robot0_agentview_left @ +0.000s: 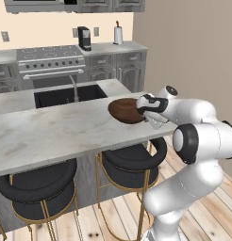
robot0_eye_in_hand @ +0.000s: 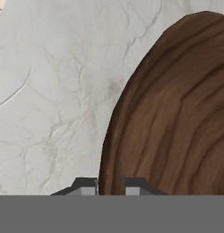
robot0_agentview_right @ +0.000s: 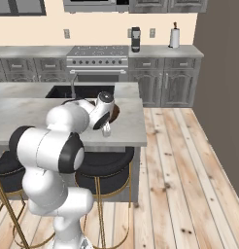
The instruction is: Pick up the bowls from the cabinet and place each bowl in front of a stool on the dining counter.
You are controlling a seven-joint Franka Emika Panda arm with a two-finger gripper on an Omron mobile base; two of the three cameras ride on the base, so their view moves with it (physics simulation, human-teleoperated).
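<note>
Near dining counter [robot0_agentview_left: 52,132] right edge: pincer [robot0_eye_in_hand: 110,185] pinching wooden bowl [robot0_agentview_left: 126,111] rim (bare marble leftward).

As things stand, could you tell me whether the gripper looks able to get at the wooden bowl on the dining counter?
Probably yes: the gripper is already at the wooden bowl, its fingertips straddling the rim in the hand view. The bowl sits on the dining counter near its end, with nothing between them.
</note>
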